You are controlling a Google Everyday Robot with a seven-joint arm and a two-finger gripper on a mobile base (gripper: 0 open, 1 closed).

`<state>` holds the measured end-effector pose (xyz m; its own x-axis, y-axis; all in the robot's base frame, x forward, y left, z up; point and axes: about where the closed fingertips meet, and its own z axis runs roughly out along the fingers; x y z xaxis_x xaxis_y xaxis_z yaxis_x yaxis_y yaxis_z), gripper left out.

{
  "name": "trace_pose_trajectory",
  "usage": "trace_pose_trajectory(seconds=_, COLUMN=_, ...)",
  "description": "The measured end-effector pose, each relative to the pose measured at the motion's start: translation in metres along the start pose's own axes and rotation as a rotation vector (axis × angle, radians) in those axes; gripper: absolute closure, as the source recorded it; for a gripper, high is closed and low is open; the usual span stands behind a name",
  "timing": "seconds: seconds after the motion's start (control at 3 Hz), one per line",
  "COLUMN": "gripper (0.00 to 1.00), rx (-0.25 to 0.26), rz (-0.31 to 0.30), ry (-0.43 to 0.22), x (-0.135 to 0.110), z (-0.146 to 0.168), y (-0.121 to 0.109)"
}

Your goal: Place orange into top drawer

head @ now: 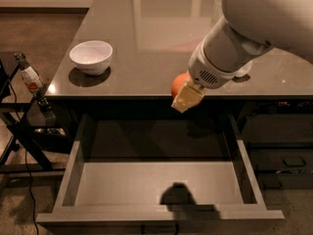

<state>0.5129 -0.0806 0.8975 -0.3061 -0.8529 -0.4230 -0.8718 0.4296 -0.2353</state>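
Note:
The orange (179,83) is small, round and bright orange. It is held in my gripper (185,94), whose yellowish fingers (188,99) are closed around it, at the counter's front edge, above the back of the top drawer (156,185). The drawer is pulled wide open below, grey with a flat bottom and low side walls. A dark shadow lies on the drawer floor near its front panel. My white arm covers the orange's right side.
A white bowl (91,57) sits on the left of the grey countertop (146,28). A clear object (241,69) lies on the counter behind my arm. A bottle (29,75) stands on a black stand at left. Darker drawer fronts (283,160) are at right.

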Motion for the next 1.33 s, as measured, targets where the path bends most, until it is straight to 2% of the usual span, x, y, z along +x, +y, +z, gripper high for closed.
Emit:
trace_pose_trajectory(seconds=0.67, gripper=1.0, rx=-0.105, rz=0.096, ry=-0.061, x=0.014, z=0.036, y=0.047)
trace_pose_trajectory(seconds=1.0, gripper=1.0, rx=-0.162, rz=0.138, ry=-0.098, x=0.013, z=0.052, y=0.069)
trace_pose_trajectory(seconds=1.33, gripper=1.0, rx=-0.165, rz=0.14, ry=-0.101, x=0.013, z=0.052, y=0.07)
